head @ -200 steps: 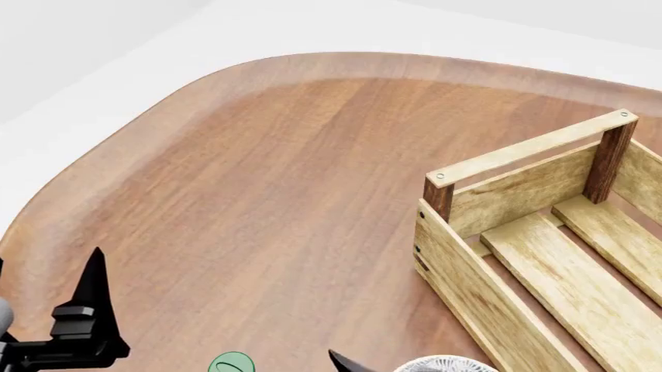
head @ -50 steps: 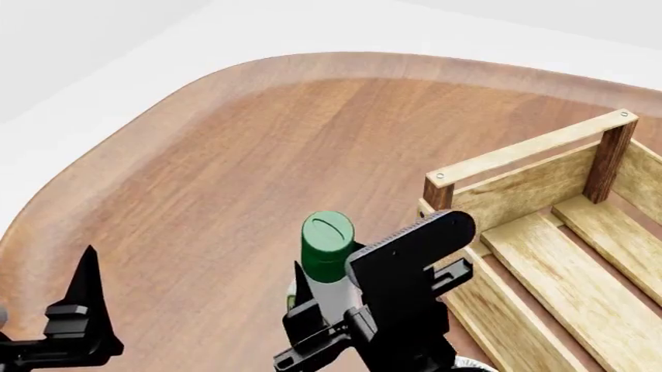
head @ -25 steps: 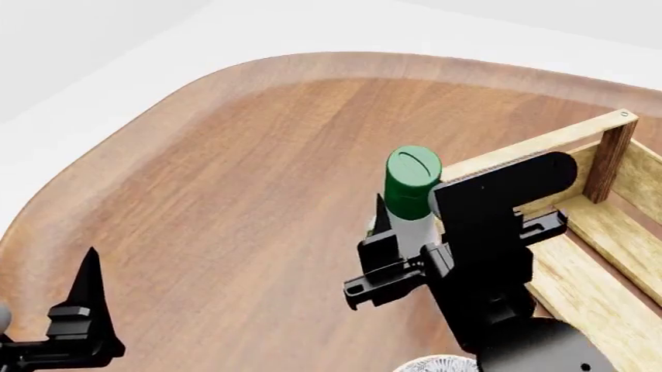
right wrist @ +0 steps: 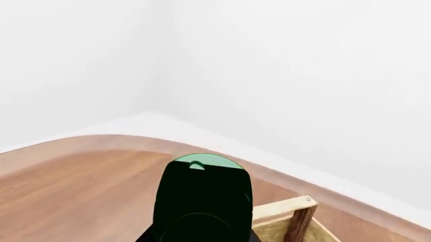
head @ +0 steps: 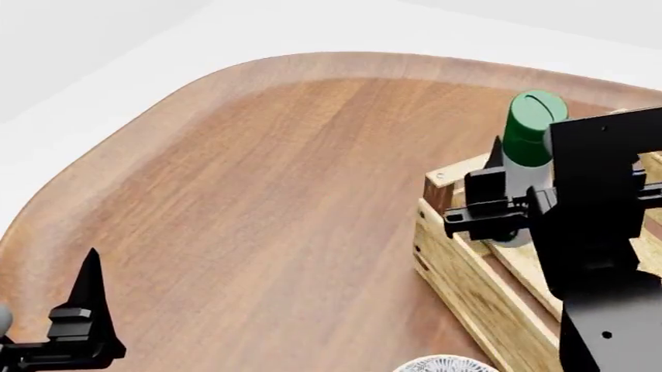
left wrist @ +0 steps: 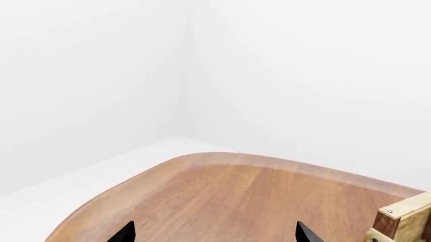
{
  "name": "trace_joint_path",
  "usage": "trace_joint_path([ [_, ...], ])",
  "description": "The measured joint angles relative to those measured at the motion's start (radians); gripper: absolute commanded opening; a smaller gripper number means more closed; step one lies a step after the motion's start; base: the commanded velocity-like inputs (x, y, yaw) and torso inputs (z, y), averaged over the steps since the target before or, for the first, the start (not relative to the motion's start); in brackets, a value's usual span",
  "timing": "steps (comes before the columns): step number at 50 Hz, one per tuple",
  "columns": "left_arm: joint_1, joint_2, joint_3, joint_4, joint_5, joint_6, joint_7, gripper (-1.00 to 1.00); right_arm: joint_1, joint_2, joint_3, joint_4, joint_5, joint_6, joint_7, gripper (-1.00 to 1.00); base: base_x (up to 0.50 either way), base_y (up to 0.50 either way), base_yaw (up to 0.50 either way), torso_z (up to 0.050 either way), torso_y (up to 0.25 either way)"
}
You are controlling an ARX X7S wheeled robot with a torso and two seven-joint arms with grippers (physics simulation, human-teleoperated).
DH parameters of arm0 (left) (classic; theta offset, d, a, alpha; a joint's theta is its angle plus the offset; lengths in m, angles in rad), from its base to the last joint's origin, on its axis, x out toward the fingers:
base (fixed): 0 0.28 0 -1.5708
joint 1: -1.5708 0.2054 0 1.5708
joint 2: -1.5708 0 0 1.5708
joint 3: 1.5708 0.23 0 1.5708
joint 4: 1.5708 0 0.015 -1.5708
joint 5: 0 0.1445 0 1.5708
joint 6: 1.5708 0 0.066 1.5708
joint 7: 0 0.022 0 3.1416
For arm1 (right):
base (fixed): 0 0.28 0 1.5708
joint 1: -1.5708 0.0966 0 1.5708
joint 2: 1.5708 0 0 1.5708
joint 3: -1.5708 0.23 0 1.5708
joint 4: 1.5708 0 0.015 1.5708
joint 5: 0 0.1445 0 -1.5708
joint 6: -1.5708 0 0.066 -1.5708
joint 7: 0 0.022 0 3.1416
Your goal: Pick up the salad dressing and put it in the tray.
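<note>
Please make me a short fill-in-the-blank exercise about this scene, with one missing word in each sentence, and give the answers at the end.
1. The small bottle with the round green cap is held by the robot's ____ gripper.
2. In the head view, the bottle is upright above the open crate of light ____ slats.
3. The left gripper holds ____.
4. The rounded brown table is made of ____.

Missing words: right; wooden; nothing; wood

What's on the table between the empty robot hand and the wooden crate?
Nothing, only bare wooden table. The head view shows it between the left gripper and the tray. A small bowl's rim peeks in at the bottom edge.
</note>
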State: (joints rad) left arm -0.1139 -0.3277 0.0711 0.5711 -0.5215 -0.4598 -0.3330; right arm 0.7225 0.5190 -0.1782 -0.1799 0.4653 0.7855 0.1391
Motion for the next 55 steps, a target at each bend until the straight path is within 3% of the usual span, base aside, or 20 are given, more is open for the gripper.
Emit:
trace_joint_path([
  [29, 0.004, -0.008, 0.008, 0.003, -0.003, 0.013, -0.007, 1.00, 0.095, -0.010, 0.035, 0.298, -0.099, -0.114, 0.066, -1.00, 0.00, 0.00, 0.00, 0.000, 0.000],
  [55, 0.002, -0.016, 0.016, 0.002, -0.005, 0.020, -0.013, 1.00, 0.261, -0.096, -0.016, 0.854, -0.214, -0.395, 0.064, -1.00, 0.00, 0.00, 0.00, 0.000, 0.001],
])
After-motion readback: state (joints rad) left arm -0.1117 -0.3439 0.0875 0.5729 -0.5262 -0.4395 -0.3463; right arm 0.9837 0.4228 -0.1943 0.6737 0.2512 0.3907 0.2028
